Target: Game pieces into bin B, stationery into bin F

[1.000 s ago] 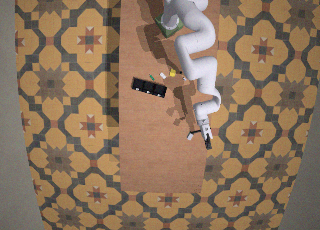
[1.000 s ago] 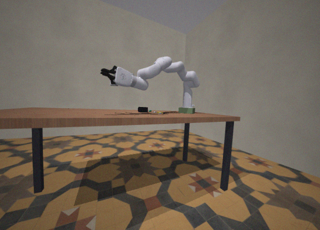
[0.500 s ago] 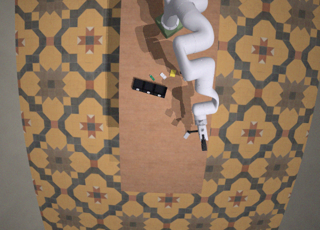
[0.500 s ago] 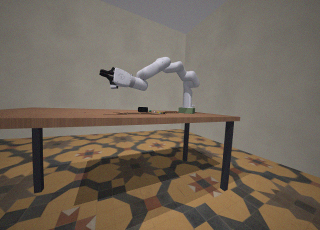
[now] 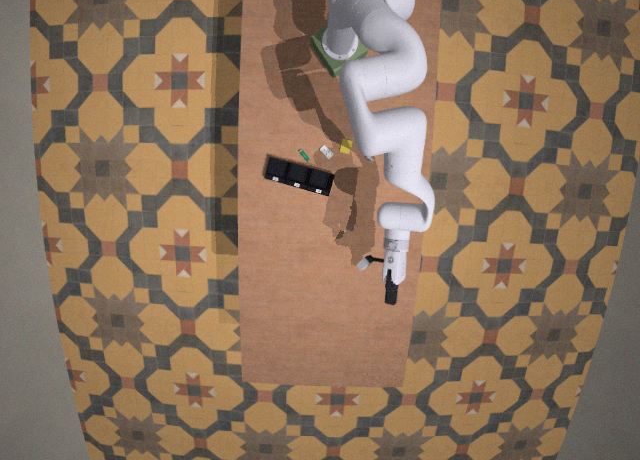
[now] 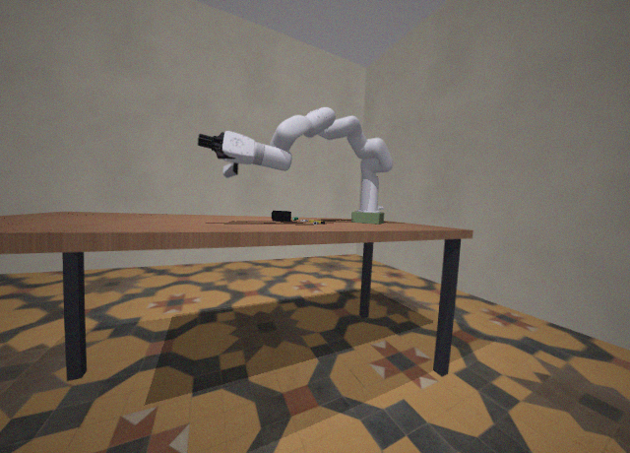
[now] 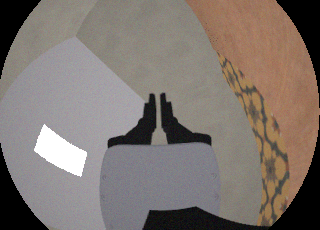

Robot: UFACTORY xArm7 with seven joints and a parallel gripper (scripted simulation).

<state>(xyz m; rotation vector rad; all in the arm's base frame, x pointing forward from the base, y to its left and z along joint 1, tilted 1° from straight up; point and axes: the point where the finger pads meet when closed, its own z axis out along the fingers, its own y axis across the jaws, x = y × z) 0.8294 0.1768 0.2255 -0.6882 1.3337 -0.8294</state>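
My gripper [image 5: 391, 292] is shut with nothing between the fingers. It is high above the table, near its right edge, and points out level, far from all the objects. In the side view the gripper [image 6: 206, 141] hangs well above the table top. In the wrist view the fingertips nearly touch, with only walls and ceiling behind them. A row of three joined black bins [image 5: 298, 175] stands mid-table; their letters are too small to read. Beside the bins lie a small green piece [image 5: 303, 154], a white piece [image 5: 326, 152] and a yellow piece [image 5: 346, 145].
The arm's green base [image 5: 338, 52] stands at the far end of the table. The bins [image 6: 281, 215] and the small pieces [image 6: 310, 221] show in the side view near the base. The table's right edge lies just under the gripper.
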